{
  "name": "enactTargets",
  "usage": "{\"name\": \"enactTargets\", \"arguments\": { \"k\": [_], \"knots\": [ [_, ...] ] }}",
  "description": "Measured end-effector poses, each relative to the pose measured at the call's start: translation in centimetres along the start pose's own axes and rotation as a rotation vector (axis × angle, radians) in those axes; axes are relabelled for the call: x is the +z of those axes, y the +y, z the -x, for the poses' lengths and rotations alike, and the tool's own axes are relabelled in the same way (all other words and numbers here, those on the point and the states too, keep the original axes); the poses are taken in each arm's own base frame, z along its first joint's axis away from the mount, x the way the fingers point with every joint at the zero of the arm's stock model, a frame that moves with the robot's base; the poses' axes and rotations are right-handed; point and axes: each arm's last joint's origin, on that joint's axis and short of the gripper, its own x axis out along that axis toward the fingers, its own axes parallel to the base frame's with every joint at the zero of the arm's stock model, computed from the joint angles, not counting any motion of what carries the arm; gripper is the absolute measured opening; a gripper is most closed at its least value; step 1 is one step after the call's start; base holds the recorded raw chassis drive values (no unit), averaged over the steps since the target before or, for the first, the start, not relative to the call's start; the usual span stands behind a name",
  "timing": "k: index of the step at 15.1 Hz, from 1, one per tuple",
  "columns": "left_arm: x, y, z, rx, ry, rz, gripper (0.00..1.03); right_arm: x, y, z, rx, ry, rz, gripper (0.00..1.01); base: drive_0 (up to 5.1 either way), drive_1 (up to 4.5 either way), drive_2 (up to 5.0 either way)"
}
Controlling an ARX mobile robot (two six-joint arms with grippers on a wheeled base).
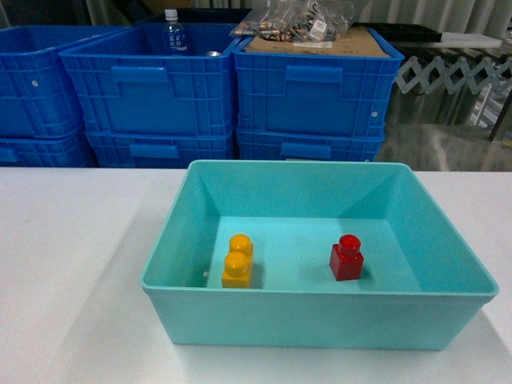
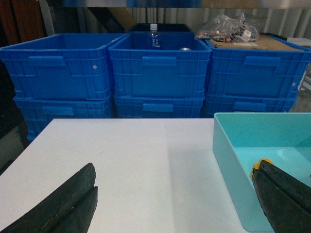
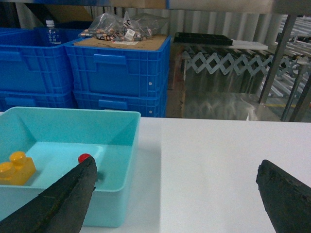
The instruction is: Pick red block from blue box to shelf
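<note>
We see the small glossy red plastic brick [image 1: 346, 258] at four o'clock inside the turquoise plastic tub [image 1: 320, 320]; light, rigid, slippery, best pinched across flat sides. Both our claws [image 2: 170, 204] [image 3: 177, 194] gape wide.

One red block [image 1: 346, 258], one orange-yellow brick [image 1: 238, 262], one blue box [image 1: 320, 312], several dark blue crates [image 1: 152, 92].

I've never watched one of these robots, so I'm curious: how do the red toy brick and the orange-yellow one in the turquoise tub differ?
The red block is a cube with one round stud; the orange-yellow brick is longer and carries two. The red block sits right of the middle of the blue box, the orange-yellow brick to the left, nearer the front wall. They stand apart. Both are glossy plastic, studs up, on the tub's floor.
</note>
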Motion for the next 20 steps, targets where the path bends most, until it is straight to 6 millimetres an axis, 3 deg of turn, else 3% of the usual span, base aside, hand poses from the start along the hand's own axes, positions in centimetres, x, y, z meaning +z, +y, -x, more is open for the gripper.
{"name": "enactTargets", "arguments": {
  "k": [16, 18, 20],
  "knots": [
    [0.00, 0.00, 0.00, 0.000, 0.000, 0.000, 0.98, 0.00, 0.00, 0.00, 0.000, 0.000, 0.000, 0.98, 0.0, 0.00, 0.0],
    [0.00, 0.00, 0.00, 0.000, 0.000, 0.000, 0.98, -0.35, 0.24, -0.27, 0.079, 0.166, -0.009, 0.98, 0.0, 0.00, 0.0],
    [0.00, 0.00, 0.00, 0.000, 0.000, 0.000, 0.98, -0.20, 0.50, -0.92, 0.102, 0.216, -0.012, 0.98, 0.0, 0.00, 0.0]
  ]
}}
